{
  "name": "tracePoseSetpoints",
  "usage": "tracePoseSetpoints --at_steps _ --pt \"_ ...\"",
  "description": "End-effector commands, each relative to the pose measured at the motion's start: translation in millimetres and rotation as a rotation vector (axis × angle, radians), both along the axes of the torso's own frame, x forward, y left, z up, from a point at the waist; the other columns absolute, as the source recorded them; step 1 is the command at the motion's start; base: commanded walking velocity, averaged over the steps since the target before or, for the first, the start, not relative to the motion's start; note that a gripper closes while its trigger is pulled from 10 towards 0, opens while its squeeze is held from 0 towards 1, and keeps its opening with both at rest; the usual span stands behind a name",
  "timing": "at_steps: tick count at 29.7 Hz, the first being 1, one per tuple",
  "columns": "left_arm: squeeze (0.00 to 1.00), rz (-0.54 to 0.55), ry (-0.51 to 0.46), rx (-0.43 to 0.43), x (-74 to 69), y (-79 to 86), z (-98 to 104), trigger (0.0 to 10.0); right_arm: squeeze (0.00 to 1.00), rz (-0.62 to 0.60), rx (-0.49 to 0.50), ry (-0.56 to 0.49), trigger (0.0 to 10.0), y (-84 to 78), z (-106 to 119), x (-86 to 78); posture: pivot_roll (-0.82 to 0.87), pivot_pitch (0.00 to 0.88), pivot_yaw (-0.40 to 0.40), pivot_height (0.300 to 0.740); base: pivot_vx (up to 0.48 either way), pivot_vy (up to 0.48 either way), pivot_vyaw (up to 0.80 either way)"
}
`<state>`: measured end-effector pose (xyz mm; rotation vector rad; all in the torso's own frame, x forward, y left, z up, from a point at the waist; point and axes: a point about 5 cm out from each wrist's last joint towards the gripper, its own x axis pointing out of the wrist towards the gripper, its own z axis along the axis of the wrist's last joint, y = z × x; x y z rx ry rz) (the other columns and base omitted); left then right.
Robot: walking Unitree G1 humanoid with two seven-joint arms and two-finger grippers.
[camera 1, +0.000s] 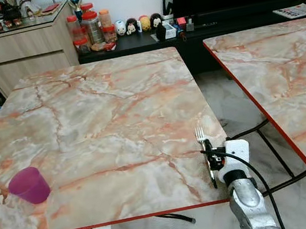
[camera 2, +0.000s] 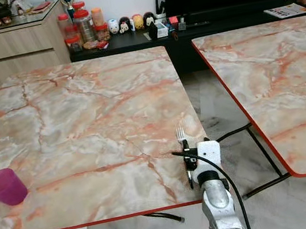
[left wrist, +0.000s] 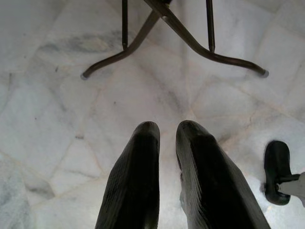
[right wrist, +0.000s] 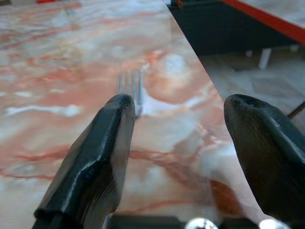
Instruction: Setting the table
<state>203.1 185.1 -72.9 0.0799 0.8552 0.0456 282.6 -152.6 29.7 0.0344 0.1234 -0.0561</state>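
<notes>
- We see a purple cup (camera 1: pixel 29 185) near the front left corner of the marble table (camera 1: pixel 101 116), likely already set as drinkware.
- Our left gripper (left wrist: pixel 167 138) hangs idle below, fingers nearly together over the floor.
- Our right gripper (right wrist: pixel 176 129) hovers, jaws wide apart, over the fork (camera 1: pixel 203 147) lying flat by the table's right edge; we judge it released.

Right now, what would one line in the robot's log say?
right gripper: open over fork | fork: on table, near right edge | purple cup: near-left | left gripper: idle below table
</notes>
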Motion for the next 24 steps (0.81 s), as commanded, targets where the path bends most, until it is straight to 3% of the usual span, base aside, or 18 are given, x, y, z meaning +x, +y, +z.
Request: tracePoseSetpoints --at_steps 1,4,17,24 --pt "0.00 -0.006 0.013 0.001 -1.6 0.9 -1.0 10.0 0.00 -0.012 0.012 -0.001 10.0 0.4 2.3 2.2 -0.08 0.000 0.030 0.740 0.000 0.000 0.00" --pt "0.00 -0.005 0.012 -0.001 -0.8 0.5 -0.7 10.0 0.00 -0.045 0.001 0.039 10.0 -3.9 1.0 5.8 -0.08 0.000 0.030 0.740 0.000 0.000 0.00" --pt "0.00 0.006 0.000 0.003 2.3 1.2 1.2 10.0 0.00 -0.081 0.024 0.038 10.0 -4.0 20.8 22.3 -0.08 0.000 0.030 0.740 0.000 0.000 0.00" --pt "0.00 0.008 0.003 0.003 0.7 1.3 0.3 10.0 0.00 -0.069 0.010 0.110 10.0 0.5 21.3 24.9 -0.08 0.000 0.026 0.740 0.000 0.000 0.00"
